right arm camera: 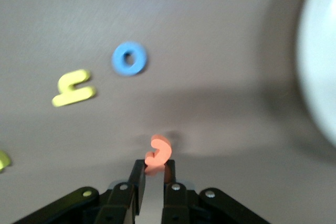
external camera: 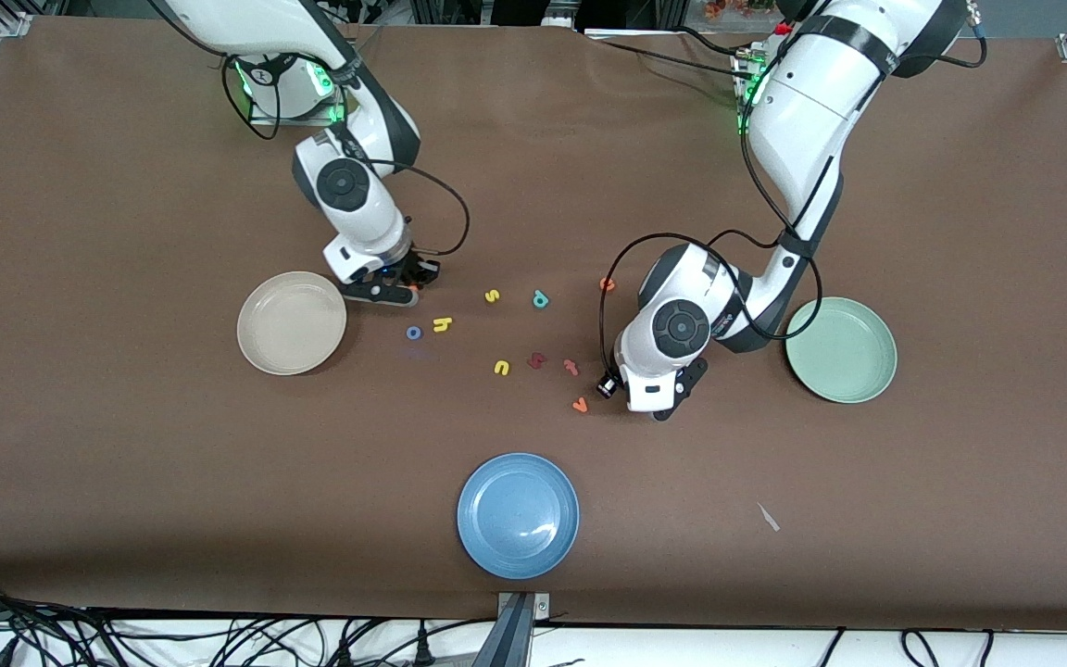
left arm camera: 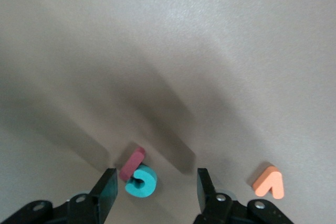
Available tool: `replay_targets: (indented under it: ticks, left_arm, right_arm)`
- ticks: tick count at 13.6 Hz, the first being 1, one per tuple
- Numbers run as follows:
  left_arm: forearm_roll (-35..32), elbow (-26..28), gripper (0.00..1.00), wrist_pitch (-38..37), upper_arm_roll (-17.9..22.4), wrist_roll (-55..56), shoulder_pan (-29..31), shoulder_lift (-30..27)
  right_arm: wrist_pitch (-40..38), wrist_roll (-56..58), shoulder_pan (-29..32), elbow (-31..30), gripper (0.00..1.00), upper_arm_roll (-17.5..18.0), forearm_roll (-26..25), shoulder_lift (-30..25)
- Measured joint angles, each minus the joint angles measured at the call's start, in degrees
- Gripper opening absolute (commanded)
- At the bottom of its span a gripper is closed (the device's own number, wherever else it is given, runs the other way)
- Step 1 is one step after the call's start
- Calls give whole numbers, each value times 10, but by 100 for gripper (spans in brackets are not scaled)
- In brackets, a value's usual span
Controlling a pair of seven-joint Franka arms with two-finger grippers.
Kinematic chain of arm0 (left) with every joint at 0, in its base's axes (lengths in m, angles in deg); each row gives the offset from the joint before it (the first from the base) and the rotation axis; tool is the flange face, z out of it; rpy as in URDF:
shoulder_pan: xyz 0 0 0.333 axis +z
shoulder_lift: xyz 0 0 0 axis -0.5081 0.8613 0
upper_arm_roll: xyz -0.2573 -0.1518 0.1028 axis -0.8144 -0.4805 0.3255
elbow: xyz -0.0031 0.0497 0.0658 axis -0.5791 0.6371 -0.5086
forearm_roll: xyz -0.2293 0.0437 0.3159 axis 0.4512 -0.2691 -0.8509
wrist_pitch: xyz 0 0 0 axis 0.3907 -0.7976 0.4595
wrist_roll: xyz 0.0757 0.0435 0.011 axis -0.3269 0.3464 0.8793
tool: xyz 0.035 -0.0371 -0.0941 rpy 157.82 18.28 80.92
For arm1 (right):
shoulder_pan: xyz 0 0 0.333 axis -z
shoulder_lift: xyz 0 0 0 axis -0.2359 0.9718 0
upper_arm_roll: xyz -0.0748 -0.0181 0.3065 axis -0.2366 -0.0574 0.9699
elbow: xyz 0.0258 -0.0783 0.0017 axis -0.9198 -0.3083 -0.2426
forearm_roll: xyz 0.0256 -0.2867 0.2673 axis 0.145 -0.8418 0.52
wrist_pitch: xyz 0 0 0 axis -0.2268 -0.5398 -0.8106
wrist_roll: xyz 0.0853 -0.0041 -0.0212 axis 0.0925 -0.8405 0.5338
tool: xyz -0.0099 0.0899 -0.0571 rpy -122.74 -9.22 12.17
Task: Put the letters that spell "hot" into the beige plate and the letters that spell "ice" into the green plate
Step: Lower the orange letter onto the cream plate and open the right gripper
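**Item: orange t**, one of the "hot" letters. Small foam piece, salmon-orange, curled at its free end (the rest was hidden between the fingers). It was clamped in the right gripper, just beside the rim of the beige plate on the side toward the left arm's end of the table.

**Handling note:** the step in hand was judged to be the carry to the beige plate.
- Raise the letter clear of the raised rim.
- Centre it over the plate's bare middle.
- Let go low, since foam this light would likely bounce or cling to a finger.

**Companions:** the blue o and the yellow h lay on the cloth near the beige plate, touching nothing. The plate itself held no letters.

**Item: teal c** and dark red i. They lay touching each other, well apart from the beige plate toward the left arm's end. The left gripper stood low over them with its fingers spread on either side, gripping nothing. The green plate lay farther from the beige plate than these two letters.
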Motion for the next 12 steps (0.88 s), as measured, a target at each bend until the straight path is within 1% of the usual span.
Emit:
replay_targets:
  ticks: [2, 4, 5, 7, 8, 9, 10, 11, 12]
  left_arm:
    - [0, 0, 69, -6, 0, 0, -1, 0]
    - [0, 1, 67, -7, 0, 0, -2, 2]
    - [0, 2, 59, -7, 0, 0, -3, 3]
    - [-1, 2, 35, -7, 0, 0, -4, 5]
    - [-1, 1, 27, -7, 0, 0, -4, 5]
    - [-1, -2, 20, -6, -1, 0, -4, 5]
    - [-1, -3, 19, -6, -1, 0, -5, 5]
    - [-1, -3, 15, -7, -1, -1, -5, 5]
    - [-1, -3, 12, -7, -1, -1, -5, 5]
  right_arm:
    - [-39, 78, 18, 2, 15, -28, 0, -31]
    - [-67, 153, 40, 8, 16, -46, 0, -50]
    - [-74, 189, 49, 12, 16, -55, 0, -54]
    - [-78, 251, 64, 16, 19, -73, 0, -54]
    - [-78, 269, 68, 16, 25, -81, 0, -54]
    - [-79, 279, 69, 16, 38, -86, 0, -53]
    - [-79, 282, 69, 16, 53, -87, 0, -52]
    - [-79, 283, 69, 16, 62, -87, 0, -51]
    - [-79, 283, 68, 16, 64, -87, 0, -51]
